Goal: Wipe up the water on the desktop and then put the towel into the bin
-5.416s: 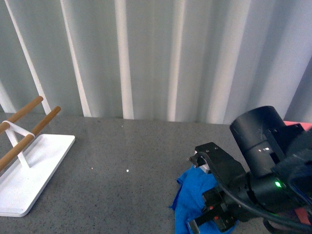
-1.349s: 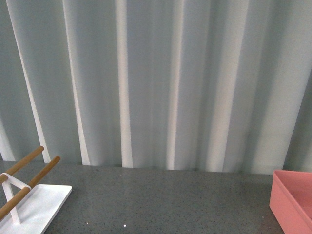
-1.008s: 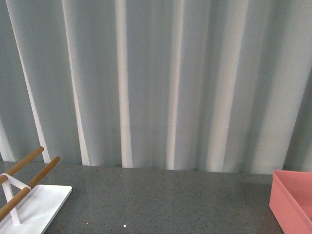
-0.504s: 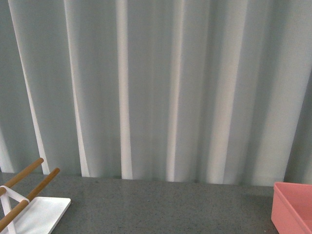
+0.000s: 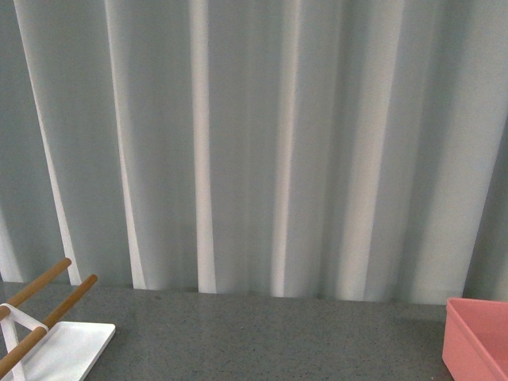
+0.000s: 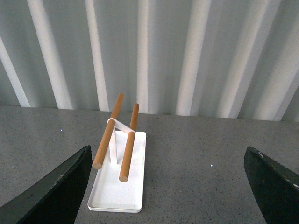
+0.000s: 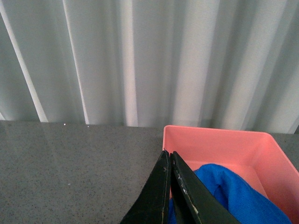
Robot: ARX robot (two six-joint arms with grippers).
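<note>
Both right jaws closed, towel (image 7: 233, 193) behind, inside bin (image 7: 219, 140).

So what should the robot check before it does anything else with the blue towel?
1. Towel inside the pink bin: ok, it shows within the walls in the right wrist view.
2. Right gripper let go of the towel: cannot tell, its fingers are pressed together with the towel beside them.
3. Left gripper free: ok, open wide with nothing between the fingers.
4. Table dry: cannot tell, only tiny bright specks show.
5. Rack out of the way: ok, it stands far to the left in the front view, the bin far right.
</note>
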